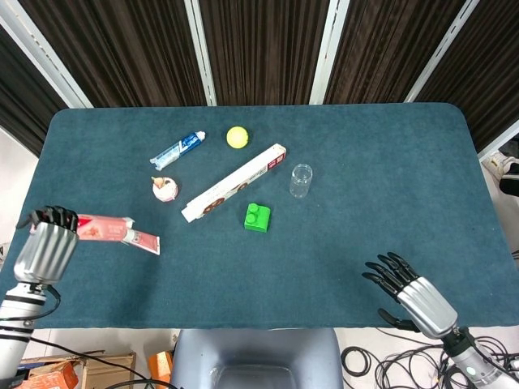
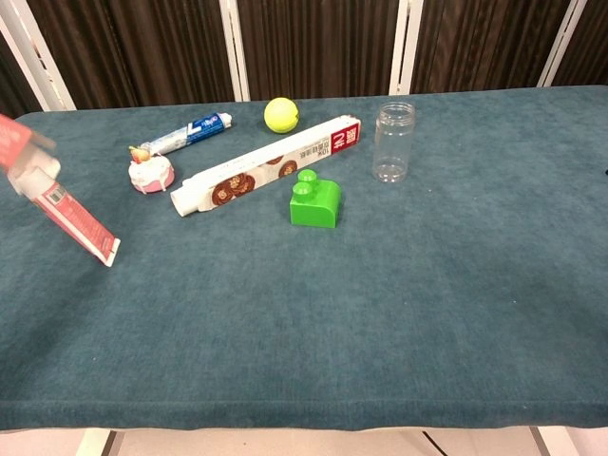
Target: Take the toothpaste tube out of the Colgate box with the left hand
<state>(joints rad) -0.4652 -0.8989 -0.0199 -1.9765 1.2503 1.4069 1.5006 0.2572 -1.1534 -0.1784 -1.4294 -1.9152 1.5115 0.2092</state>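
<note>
My left hand (image 1: pixel 45 247) grips one end of the red Colgate box (image 1: pixel 101 228) at the table's left edge and holds it lifted and tilted. A red toothpaste tube (image 1: pixel 143 241) sticks out of the box's open end, slanting down to the right. In the chest view the box (image 2: pixel 19 147) is at the far left, and the tube (image 2: pixel 76 223) reaches down until its tip touches the cloth. That view does not show the left hand itself. My right hand (image 1: pixel 405 290) hovers at the front right edge with its fingers spread, holding nothing.
On the teal table (image 1: pixel 381 162) lie a blue toothpaste tube (image 1: pixel 178 150), a yellow ball (image 1: pixel 236 137), a long biscuit box (image 1: pixel 234 182), a green brick (image 1: pixel 257 217), a clear jar (image 1: pixel 301 180) and a pink cupcake toy (image 1: pixel 165 188).
</note>
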